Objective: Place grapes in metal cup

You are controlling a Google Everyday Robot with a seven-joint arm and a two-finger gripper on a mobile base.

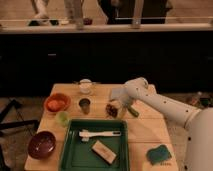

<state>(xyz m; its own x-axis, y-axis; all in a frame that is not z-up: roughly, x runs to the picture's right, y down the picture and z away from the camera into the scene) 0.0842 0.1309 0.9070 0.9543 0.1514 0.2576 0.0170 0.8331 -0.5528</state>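
1. Camera view is showing us a wooden desk (150, 131), and we are reaching across it with the white arm (160, 102) from the right.
2. We are holding the pincer (118, 105) low over the middle of the desk with its fingers spread wide, right at the grapes (110, 110). We cannot tell whether it is touching them.
3. The grapes are lying on the desk just beyond the far edge of the green tray (70, 150). A green vegetable (133, 111) is lying just to their right.
4. The metal cup (85, 105) is standing upright to the left of the grapes, near them but apart.
5. Around the cup we are seeing a whitish mug (86, 86) farther back, an orange bowl (56, 103) on the left and a light green cup (62, 118) nearer us.
6. A white utensil (100, 134) and a brown block (104, 151) are lying in the tray. A dark red bowl (41, 145) is sitting to the tray's left and a green sponge (159, 154) to its right.
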